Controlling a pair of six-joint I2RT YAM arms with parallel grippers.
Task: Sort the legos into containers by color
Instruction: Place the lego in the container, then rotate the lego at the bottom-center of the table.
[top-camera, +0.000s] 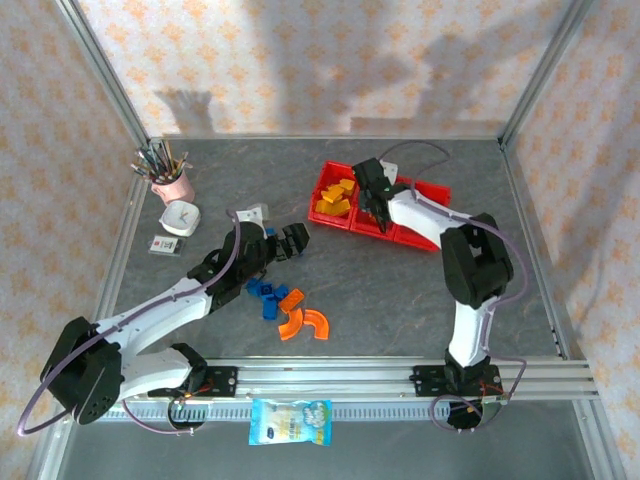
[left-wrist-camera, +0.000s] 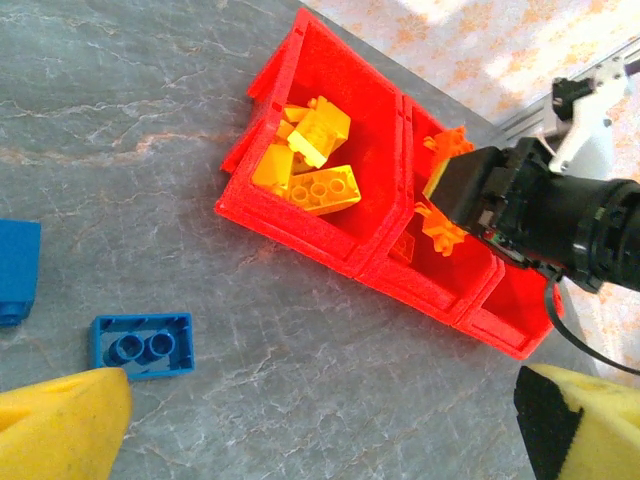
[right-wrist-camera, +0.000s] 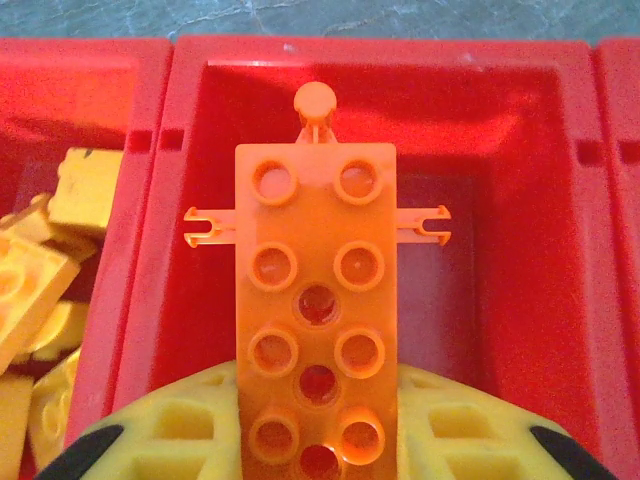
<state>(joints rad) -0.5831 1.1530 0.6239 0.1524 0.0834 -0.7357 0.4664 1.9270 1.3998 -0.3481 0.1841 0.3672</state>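
My right gripper (top-camera: 378, 207) hangs over the middle compartment of the red tray (top-camera: 420, 240), shut on a long orange studded lego (right-wrist-camera: 315, 300) that stands out between its yellow fingers (right-wrist-camera: 170, 435). Several yellow legos (left-wrist-camera: 310, 165) lie in the tray's left compartment (left-wrist-camera: 270, 215). My left gripper (left-wrist-camera: 320, 420) hovers open over bare table in front of the tray, with nothing between its fingers. A blue lego (left-wrist-camera: 140, 345) lies just beside its left finger. More blue legos (top-camera: 264, 290) and two orange arcs (top-camera: 305, 322) lie on the table near the front.
A pink pen cup (top-camera: 173, 182), a white round dish (top-camera: 181, 217) and a small card (top-camera: 166, 245) sit at the back left. A blue and white packet (top-camera: 290, 420) lies just in front of the front rail. Metal frame posts bound the table.
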